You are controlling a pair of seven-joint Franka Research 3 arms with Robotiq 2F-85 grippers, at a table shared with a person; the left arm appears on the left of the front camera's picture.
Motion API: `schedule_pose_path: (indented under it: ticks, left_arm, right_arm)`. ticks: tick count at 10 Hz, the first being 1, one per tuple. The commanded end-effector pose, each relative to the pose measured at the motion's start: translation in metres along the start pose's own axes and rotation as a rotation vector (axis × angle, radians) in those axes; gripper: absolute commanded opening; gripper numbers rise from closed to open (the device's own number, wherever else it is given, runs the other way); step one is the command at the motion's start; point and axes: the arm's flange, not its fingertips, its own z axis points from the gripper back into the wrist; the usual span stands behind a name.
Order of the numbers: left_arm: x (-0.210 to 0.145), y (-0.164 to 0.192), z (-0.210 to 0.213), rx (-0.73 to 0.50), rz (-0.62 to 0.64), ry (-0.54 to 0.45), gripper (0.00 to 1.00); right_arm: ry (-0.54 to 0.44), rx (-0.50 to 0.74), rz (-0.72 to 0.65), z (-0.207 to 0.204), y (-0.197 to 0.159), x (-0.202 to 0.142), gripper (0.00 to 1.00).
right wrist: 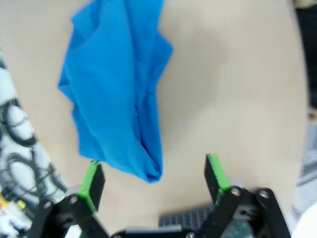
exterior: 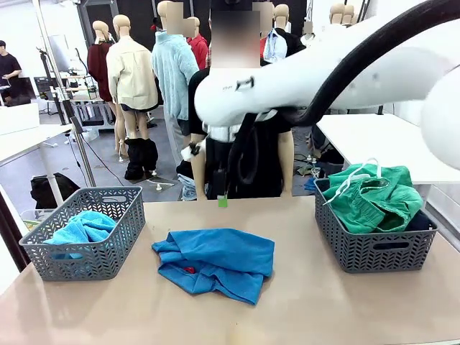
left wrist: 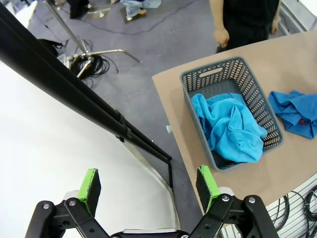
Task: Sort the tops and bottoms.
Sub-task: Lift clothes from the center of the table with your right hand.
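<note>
Front view: blue shirt (exterior: 215,262) lies crumpled at centre-bottom of frame on the counter (exterior: 302,302), small red mark showing near its lower left. Turquoise shirt (exterior: 85,228) sits in the left basket (exterior: 86,259), lower left of frame. Green bottoms (exterior: 377,198) w/ white drawstring are heaped in the right basket (exterior: 374,251), mid-right; a dark garment (exterior: 420,221) peeks out beside them at the basket's right edge. Person (exterior: 244,158) stands at the far side, centre. Right arm (exterior: 323,79) crosses the upper right of frame.

Left wrist view: your left tool (left wrist: 148,186) is wide, nothing between the pads, bottom centre of frame, off the counter's edge. Left basket w/ turquoise shirt is mid-right; blue shirt at right edge.

Right wrist view (blurry): your right tool (right wrist: 153,176) is wide too, empty, above the counter. Blue shirt fills upper left, its lower tip near the left pad; can't tell if touching.
</note>
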Motion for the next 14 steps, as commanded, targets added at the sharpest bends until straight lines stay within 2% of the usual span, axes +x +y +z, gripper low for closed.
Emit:
schedule_pose_path:
  ticks: [1, 2, 3, 4, 7, 11, 12, 14]
  left_arm:
    - [0.001, 0.002, 0.001, 0.003, 0.0, -0.003, 1.0]
    - [0.001, 0.002, 0.001, 0.003, 0.0, -0.003, 1.0]
    - [0.001, 0.002, 0.001, 0.003, 0.0, -0.003, 1.0]
    - [0.001, 0.002, 0.001, 0.003, 0.0, -0.003, 1.0]
    - [0.001, 0.002, 0.001, 0.003, 0.0, -0.003, 1.0]
    - [0.001, 0.002, 0.001, 0.003, 0.0, -0.003, 1.0]
    - [0.001, 0.002, 0.001, 0.003, 0.0, -0.003, 1.0]
    - [0.001, 0.002, 0.001, 0.003, 0.0, -0.003, 1.0]
  right_arm:
    - [0.003, 0.038, 0.082, -0.005, -0.01, 0.014, 1.0]
    - [-0.011, 0.03, 0.065, -0.015, -0.011, 0.013, 1.0]
    - [0.015, 0.04, 0.035, -0.032, -0.007, 0.012, 1.0]
    - [-0.013, 0.073, 0.065, -0.044, -0.002, 0.015, 1.0]
    - [0.018, 0.148, 0.118, -0.074, 0.011, 0.014, 1.0]
    - [0.083, 0.202, 0.085, -0.105, 0.021, 0.004, 1.0]
    - [0.083, 0.217, 0.085, -0.11, 0.015, 0.003, 1.0]
    - [0.123, 0.162, 0.027, -0.109, 0.008, 0.005, 1.0]
